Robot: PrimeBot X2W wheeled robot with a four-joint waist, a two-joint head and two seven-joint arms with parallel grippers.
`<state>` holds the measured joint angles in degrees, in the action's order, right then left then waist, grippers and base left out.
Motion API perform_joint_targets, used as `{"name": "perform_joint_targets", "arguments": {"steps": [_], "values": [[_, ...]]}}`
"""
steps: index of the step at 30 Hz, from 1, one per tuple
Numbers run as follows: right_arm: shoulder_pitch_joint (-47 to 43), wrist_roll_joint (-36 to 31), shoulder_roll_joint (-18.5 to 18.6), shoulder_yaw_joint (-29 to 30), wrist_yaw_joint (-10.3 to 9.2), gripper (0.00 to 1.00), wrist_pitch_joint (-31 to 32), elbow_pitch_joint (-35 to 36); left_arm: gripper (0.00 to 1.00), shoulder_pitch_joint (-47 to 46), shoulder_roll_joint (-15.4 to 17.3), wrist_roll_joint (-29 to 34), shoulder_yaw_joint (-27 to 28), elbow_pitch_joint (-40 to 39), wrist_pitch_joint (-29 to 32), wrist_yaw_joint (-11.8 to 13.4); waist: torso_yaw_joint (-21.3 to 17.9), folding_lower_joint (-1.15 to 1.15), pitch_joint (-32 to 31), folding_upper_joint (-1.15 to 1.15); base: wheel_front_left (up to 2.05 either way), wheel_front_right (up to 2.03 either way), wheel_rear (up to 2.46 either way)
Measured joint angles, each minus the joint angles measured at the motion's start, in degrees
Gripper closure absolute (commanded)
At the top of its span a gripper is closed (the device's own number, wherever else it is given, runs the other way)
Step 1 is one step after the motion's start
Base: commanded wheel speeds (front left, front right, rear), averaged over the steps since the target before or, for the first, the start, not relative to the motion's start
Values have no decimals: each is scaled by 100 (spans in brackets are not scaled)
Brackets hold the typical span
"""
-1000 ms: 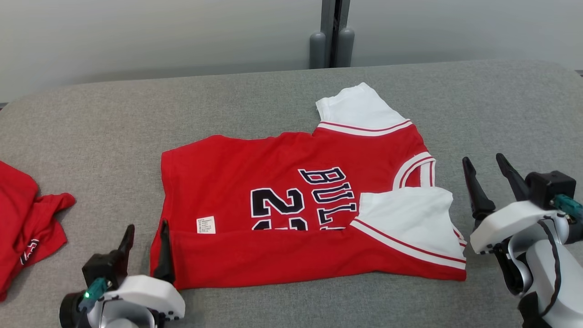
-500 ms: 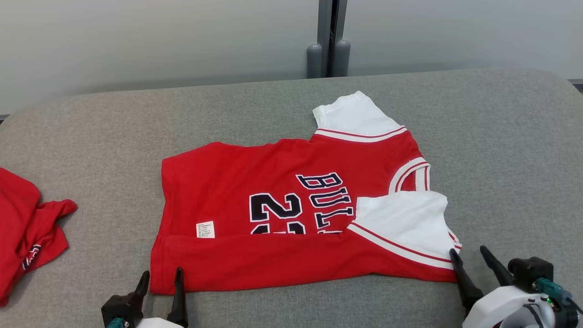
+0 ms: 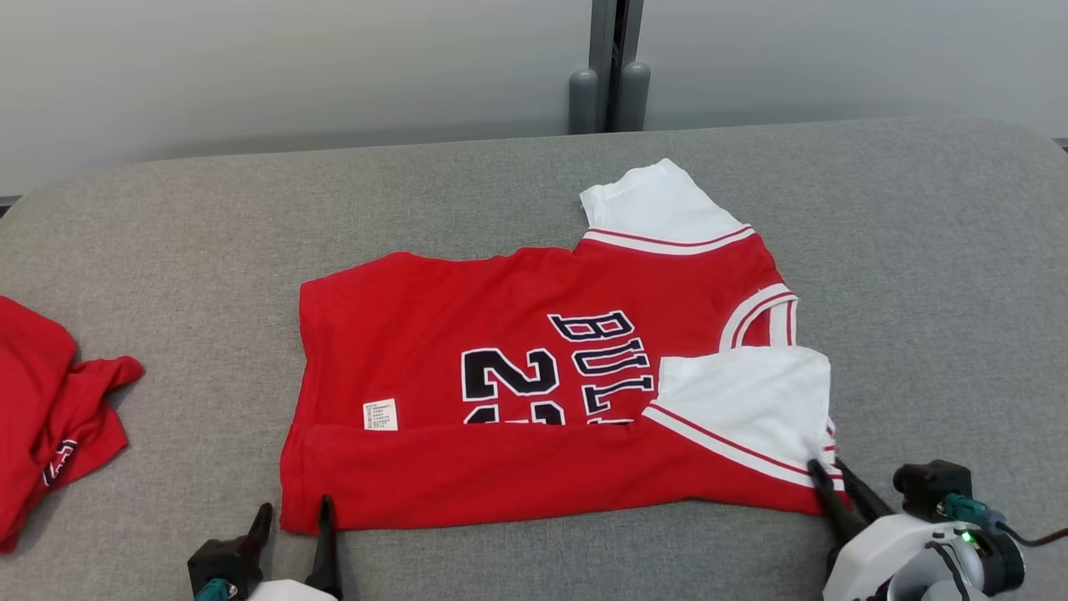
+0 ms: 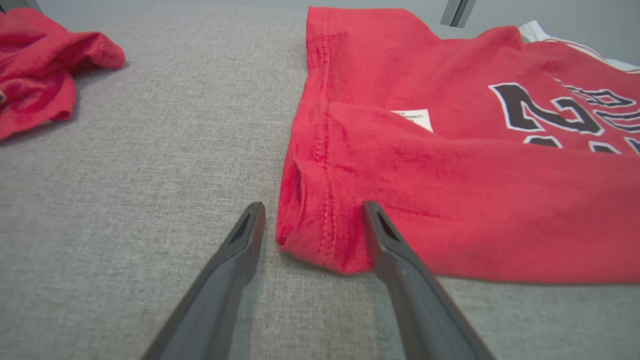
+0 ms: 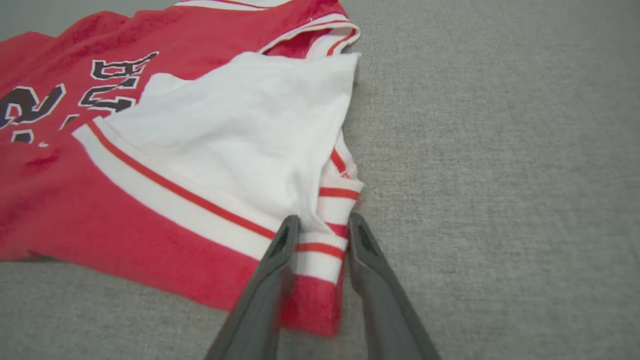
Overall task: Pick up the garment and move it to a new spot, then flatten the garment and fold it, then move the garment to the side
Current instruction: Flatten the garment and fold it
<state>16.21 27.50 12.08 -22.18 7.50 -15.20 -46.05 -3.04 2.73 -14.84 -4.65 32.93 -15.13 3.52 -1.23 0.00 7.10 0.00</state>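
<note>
Right gripper's [image 3: 824, 464] jaws have narrowed onto the crosswise, collar-right jersey [image 3: 501, 334], perhaps gripping; left gripper's [image 3: 295, 502] apart.

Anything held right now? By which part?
Right gripper: jaws narrow around the striped near-right corner of the jersey, cloth between them; firm grip cannot be told. Left gripper: open, straddling the hem corner, holding nothing.

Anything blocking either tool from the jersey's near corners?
Nothing visible. The left tool, open, straddles the jersey at its hem corner. The right tool has its fingers on either side of the striped corner, with cloth between them. The other red garment lies apart at the far left.
</note>
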Motion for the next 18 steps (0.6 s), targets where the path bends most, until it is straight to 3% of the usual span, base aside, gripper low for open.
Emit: {"name": "perform_joint_targets", "arguments": {"steps": [9, 10, 12, 18], "values": [[218, 281, 123, -160, 10, 100, 4, -127, 0, -242, 12, -226, -19, 619, -24, -56, -62, 0, 10, 0, 0, 0, 0], [221, 294, 130, -149, 10, 100, 4, -119, 26, -282, 15, -283, -49, 699, -32, -97, -68, 0, 5, 0, 0, 0, 0], [220, 331, 137, -133, 10, 100, 4, -108, 100, -348, 42, -363, -129, 817, -47, -226, -76, 0, -12, 0, 0, 0, 0], [49, 332, 129, -60, 9, 100, 5, -97, 100, -378, 19, -641, -293, 1116, -46, -575, -50, 0, -195, 0, 0, 0, 0]]}}
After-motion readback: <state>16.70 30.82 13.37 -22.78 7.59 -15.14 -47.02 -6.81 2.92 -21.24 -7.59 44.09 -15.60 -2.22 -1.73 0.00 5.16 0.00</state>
